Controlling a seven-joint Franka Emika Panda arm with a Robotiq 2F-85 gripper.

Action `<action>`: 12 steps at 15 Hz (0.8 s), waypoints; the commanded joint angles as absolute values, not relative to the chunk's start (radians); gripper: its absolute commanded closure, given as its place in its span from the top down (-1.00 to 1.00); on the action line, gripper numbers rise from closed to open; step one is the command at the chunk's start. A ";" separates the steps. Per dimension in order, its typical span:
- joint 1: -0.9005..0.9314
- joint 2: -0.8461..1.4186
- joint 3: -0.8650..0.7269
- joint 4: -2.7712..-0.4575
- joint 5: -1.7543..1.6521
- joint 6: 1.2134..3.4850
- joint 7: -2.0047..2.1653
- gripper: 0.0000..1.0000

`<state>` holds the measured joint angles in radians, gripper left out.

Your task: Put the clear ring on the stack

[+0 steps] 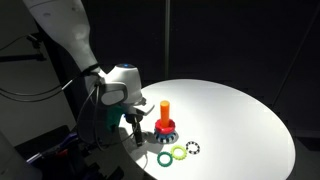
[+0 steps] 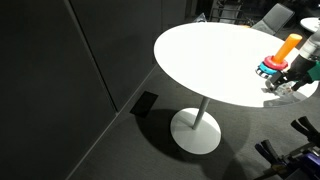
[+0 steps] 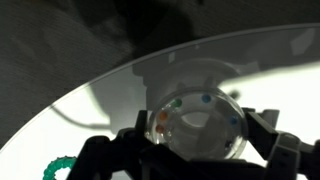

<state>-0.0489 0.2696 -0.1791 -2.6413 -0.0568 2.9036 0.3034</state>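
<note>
High exteriors, close wrist, shared table [image 1: 245, 120]

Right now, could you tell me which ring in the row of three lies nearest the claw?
The teal ring, at the row's end towards the claw; the light green ring and the dark spotted ring lie farther along.

Likely a lab or office: white round pedestal table [image 2: 200, 60], dark partition panels [image 2: 60, 70].

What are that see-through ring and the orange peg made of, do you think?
The clear ring looks like glossy transparent plastic: the white table shows through it, with small coloured specks inside. The orange peg seems smooth, opaque plastic, evenly coloured; too small to be sure.
</note>
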 commanded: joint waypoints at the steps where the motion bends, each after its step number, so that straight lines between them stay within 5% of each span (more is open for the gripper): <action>1: -0.035 0.205 -0.208 -2.625 -0.053 2.813 0.285 0.39; 12: -0.068 0.055 -0.190 -2.541 -0.097 2.556 0.297 0.39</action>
<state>-0.0515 0.1116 -0.1956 -2.5639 -0.0708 2.6381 0.3031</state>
